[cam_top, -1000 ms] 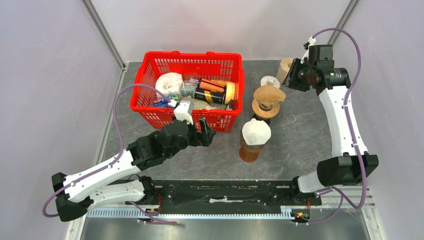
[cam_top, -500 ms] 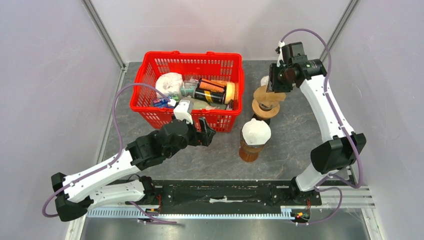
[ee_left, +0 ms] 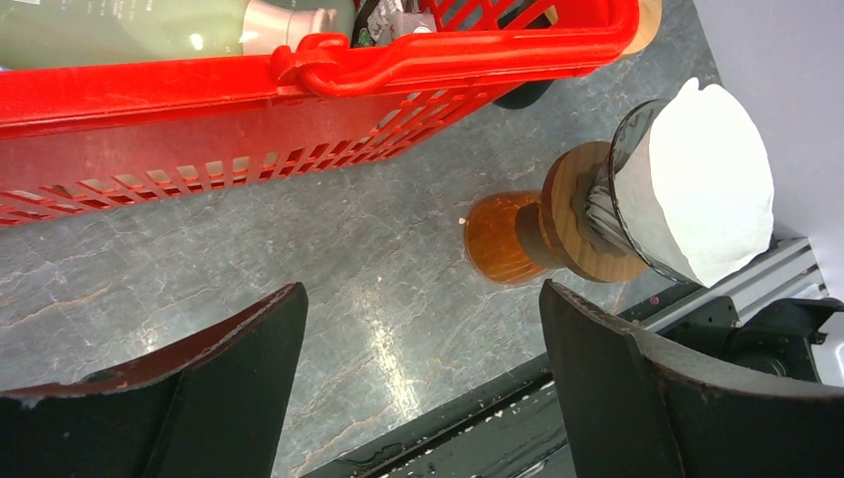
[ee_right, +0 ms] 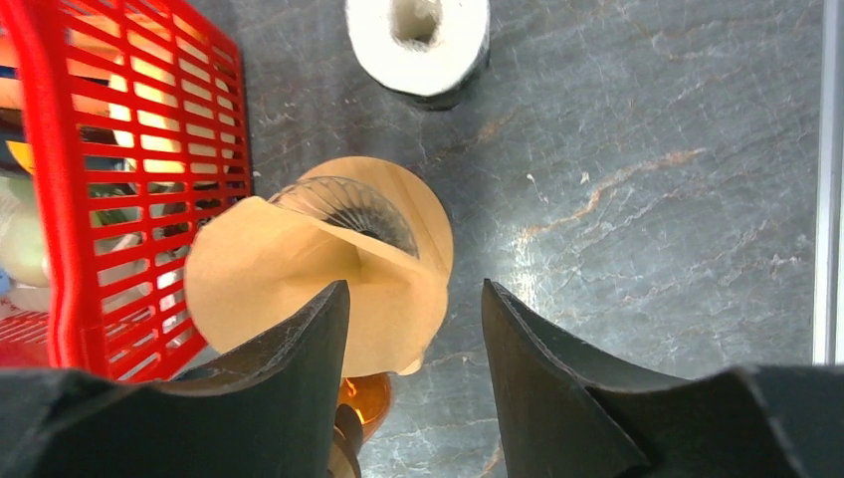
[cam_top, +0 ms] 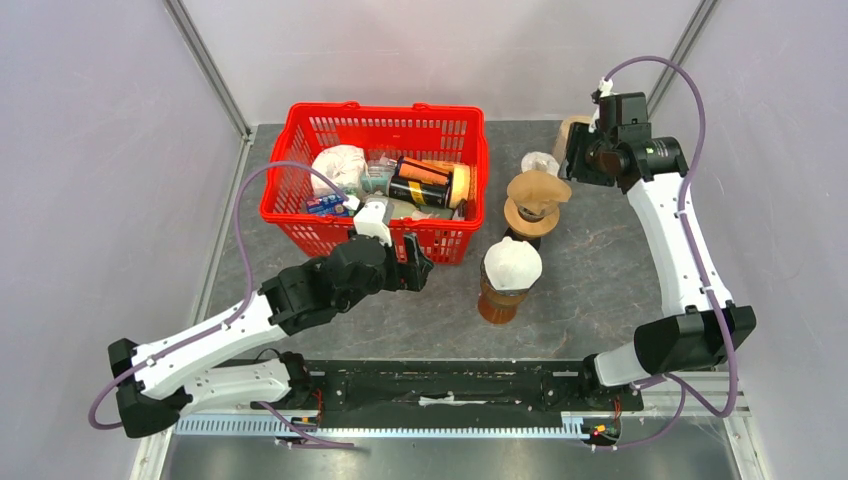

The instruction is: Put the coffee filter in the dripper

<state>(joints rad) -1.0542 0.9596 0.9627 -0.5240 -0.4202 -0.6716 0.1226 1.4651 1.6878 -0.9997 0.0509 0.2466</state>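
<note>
A brown coffee filter (cam_top: 537,187) lies loosely, creased and lopsided, over the ribbed glass dripper (ee_right: 348,211) with a wooden collar (cam_top: 530,216), right of the basket. My right gripper (cam_top: 577,160) hovers just behind and to the right of it. In the right wrist view the brown coffee filter (ee_right: 289,284) spreads partly behind the left finger, and the right gripper (ee_right: 415,291) is open with nothing between its jaws. My left gripper (cam_top: 418,262) hangs open and empty by the basket's front wall, apart from everything; in its wrist view the left gripper (ee_left: 423,291) frames bare table.
A second dripper with a white filter (cam_top: 512,262) stands on an amber carafe (ee_left: 503,239) near the front. The red basket (cam_top: 385,108) full of groceries is at the left. A white paper roll (ee_right: 418,35) and a brown stack (cam_top: 570,130) sit behind the dripper.
The right gripper swung left over the brown filter, then drew back to the right with its jaws wider apart. The left arm barely shifted.
</note>
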